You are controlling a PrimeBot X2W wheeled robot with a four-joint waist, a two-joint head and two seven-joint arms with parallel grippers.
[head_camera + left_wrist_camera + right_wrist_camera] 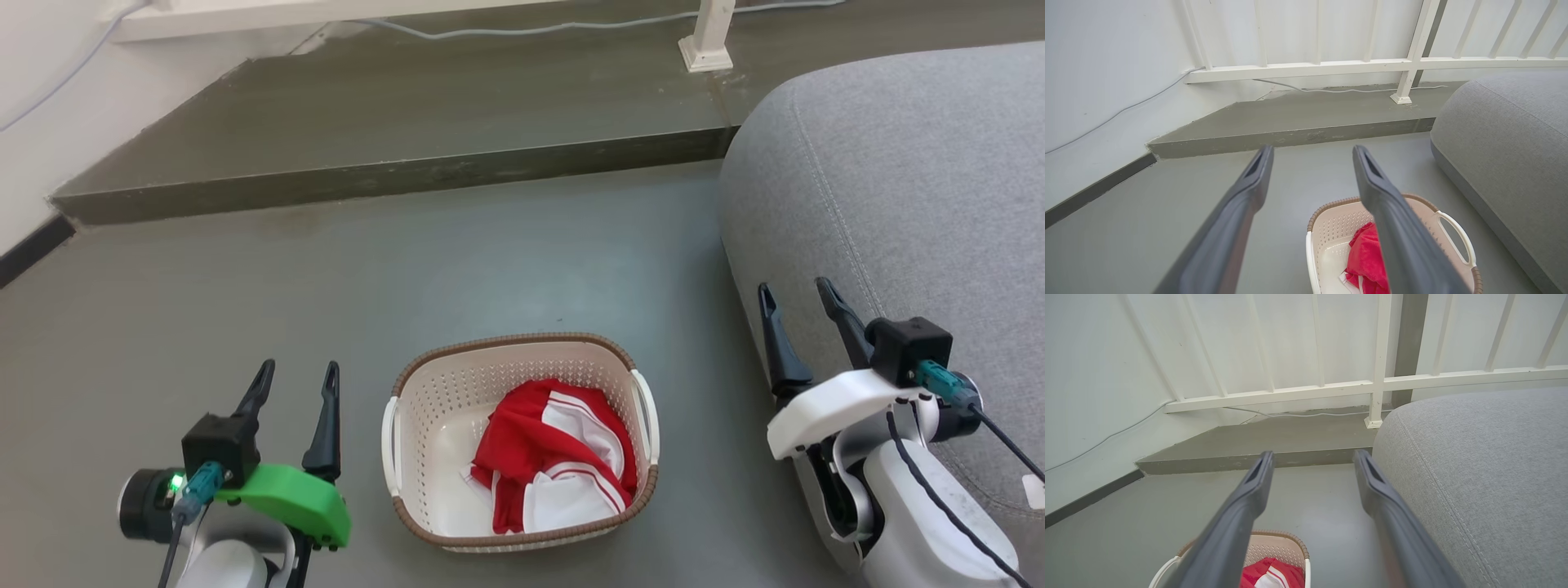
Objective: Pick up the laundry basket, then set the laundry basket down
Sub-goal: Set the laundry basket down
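The cream perforated plastic laundry basket with a brown woven-look rim [457, 388] stands on the grey floor [490, 261] between the two arms, with a crumpled red-and-white garment [555, 457] lying inside it. The left gripper [298, 367] hangs near the basket's left side with its dark fingers spread and nothing between them. The right gripper [792, 286] is likewise parted and empty, further from the basket and close against the grey upholstered seat [898, 204]. Nothing is grasped yet, so the risks lie in the approach. The slim white side handles [647, 416] are narrow targets. A finger that meets the wall instead would probably just shove this light basket across the smooth floor, and then the other arm would miss too. The right arm must swing inward from the seat, where it may drag on the fabric. If one side closes or rises ahead of the other, the basket would likely tilt — and the garment could slide toward the low edge or spill out.
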